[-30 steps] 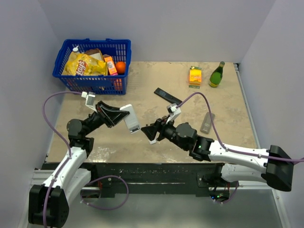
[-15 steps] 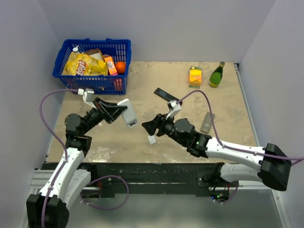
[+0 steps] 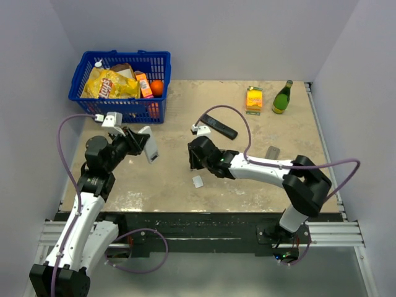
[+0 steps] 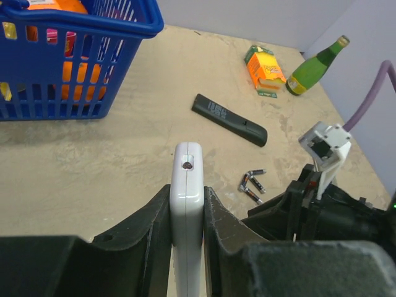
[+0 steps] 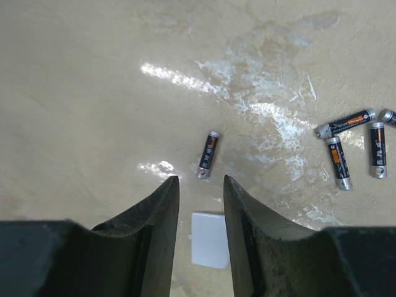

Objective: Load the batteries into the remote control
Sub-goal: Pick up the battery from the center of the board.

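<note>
My left gripper [image 3: 147, 146] is shut on a white remote [image 3: 151, 151] and holds it up off the table at the left; in the left wrist view the remote [image 4: 187, 198] stands edge-on between my fingers. My right gripper [image 3: 194, 163] is open and empty [image 5: 200, 185], hovering over a small white battery cover [image 5: 210, 239] that lies on the table [image 3: 197, 181]. One battery [image 5: 208, 153] lies just beyond its fingertips. Several more batteries [image 5: 354, 143] lie to its right, and they also show in the left wrist view [image 4: 252, 184].
A black remote [image 3: 218, 126] lies in the middle of the table and a grey one [image 3: 271, 153] at the right, partly behind my right arm. A blue basket [image 3: 121, 109] of groceries stands at the back left. An orange box [image 3: 254, 98] and a green bottle [image 3: 283, 97] stand at the back right.
My left gripper has drawn back to the left with the white remote. My right arm has brought its gripper down lower, and the white cover now lies alone on the table.
</note>
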